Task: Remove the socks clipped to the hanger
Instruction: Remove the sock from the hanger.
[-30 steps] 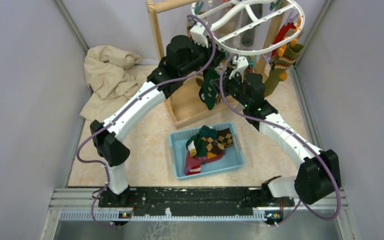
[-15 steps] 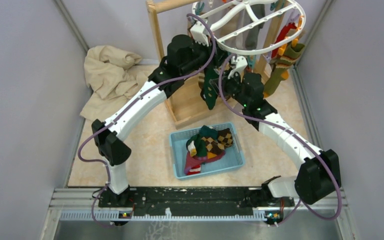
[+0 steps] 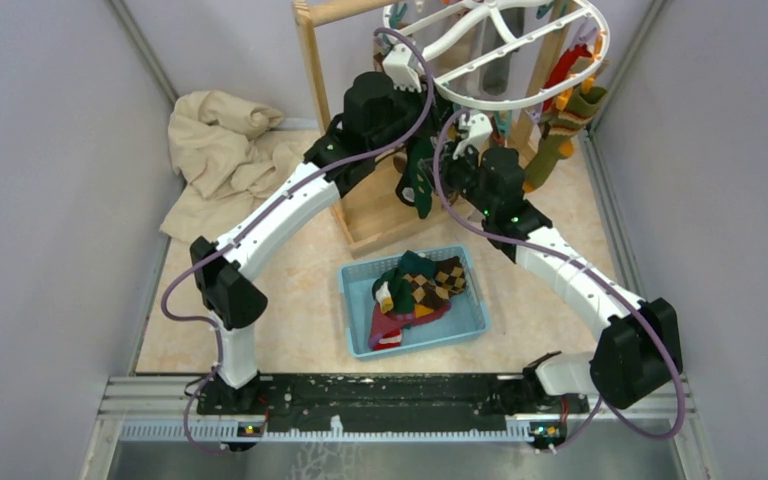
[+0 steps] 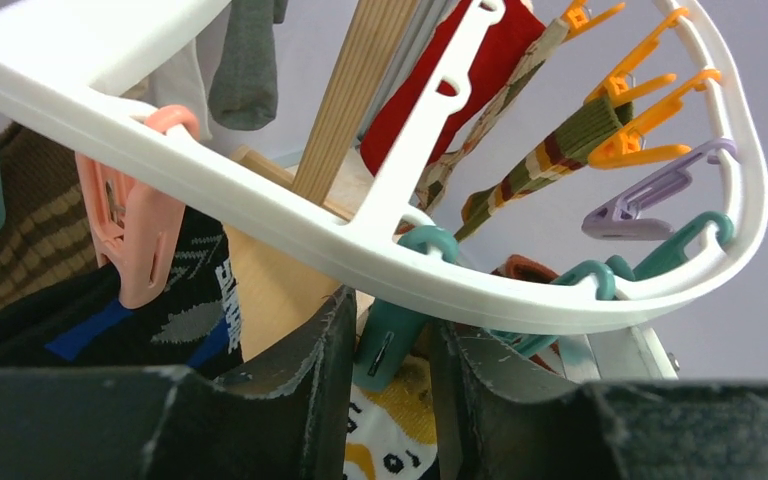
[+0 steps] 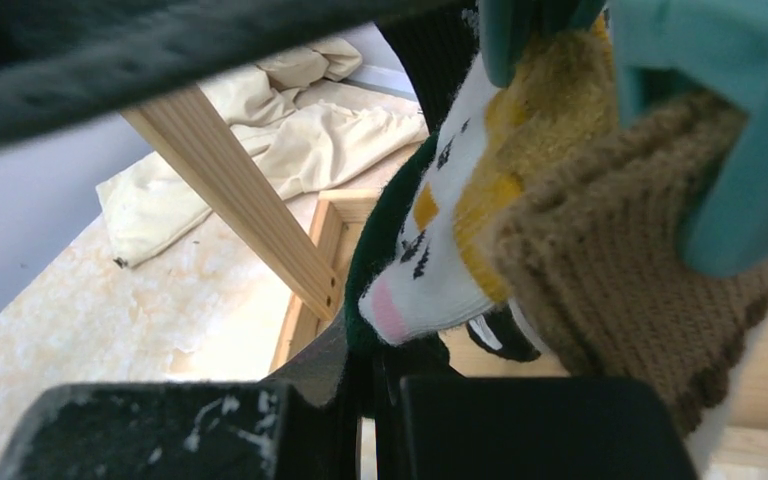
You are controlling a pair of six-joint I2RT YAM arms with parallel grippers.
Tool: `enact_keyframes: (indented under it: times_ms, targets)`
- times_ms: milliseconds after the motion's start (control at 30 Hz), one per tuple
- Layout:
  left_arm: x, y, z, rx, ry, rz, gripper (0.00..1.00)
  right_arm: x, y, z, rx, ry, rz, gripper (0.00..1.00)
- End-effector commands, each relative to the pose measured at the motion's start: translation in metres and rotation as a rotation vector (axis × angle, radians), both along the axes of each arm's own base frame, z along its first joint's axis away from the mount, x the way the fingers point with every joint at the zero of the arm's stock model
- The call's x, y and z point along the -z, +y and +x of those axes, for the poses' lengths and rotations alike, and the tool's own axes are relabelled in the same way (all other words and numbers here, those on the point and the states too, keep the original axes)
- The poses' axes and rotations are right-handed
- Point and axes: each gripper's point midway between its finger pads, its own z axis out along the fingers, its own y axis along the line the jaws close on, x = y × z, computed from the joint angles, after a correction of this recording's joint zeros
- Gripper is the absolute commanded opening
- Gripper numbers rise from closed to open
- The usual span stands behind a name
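From overhead I see the white hanger (image 3: 500, 104) at the wooden stand (image 3: 312, 90), socks (image 3: 560, 135) clipped along it. Left wrist: my left gripper (image 4: 390, 330) pinches a teal clip (image 4: 412, 243) under the rim. Right wrist: right gripper (image 5: 372, 385) clamped on the dark green sock (image 5: 430, 260).

The right gripper (image 5: 368, 385) pinches a green spotted sock (image 5: 380, 250). A brown sock (image 5: 600, 290) touches it, both under teal clips (image 5: 730, 150). Beige cloth (image 5: 260, 160) lies beyond the stand (image 5: 240, 210).

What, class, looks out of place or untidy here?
The beige cloth lies crumpled in a heap at the far left corner of the table, beside the wooden stand; nothing else looks spilled or damaged.
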Motion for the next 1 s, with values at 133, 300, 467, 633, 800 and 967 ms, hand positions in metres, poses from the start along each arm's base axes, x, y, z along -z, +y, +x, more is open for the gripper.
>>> enact_keyframes:
  times_ms: [133,300,467,633,800,967]
  targets:
    - [-0.005,-0.006,0.004,-0.031,0.004,-0.034,0.54,-0.025,0.005,-0.001,0.002,-0.083,-0.018,0.00]
    - [-0.006,-0.006,0.008,-0.042,-0.016,-0.034,0.59,-0.021,0.006,-0.004,-0.010,-0.081,-0.024,0.00]
    - [-0.008,-0.008,0.012,-0.054,-0.023,-0.045,0.52,-0.019,0.005,-0.006,-0.016,-0.079,-0.031,0.00]
    - [-0.014,-0.001,0.016,-0.092,-0.037,-0.047,0.40,-0.016,-0.001,-0.007,0.008,-0.077,-0.050,0.00]
    - [-0.019,0.009,0.016,-0.129,-0.054,-0.027,0.40,-0.010,-0.008,-0.007,0.041,-0.067,-0.067,0.00]
    - [-0.023,0.017,0.014,-0.141,-0.076,0.000,0.39,-0.007,-0.015,-0.008,0.074,-0.062,-0.078,0.00]
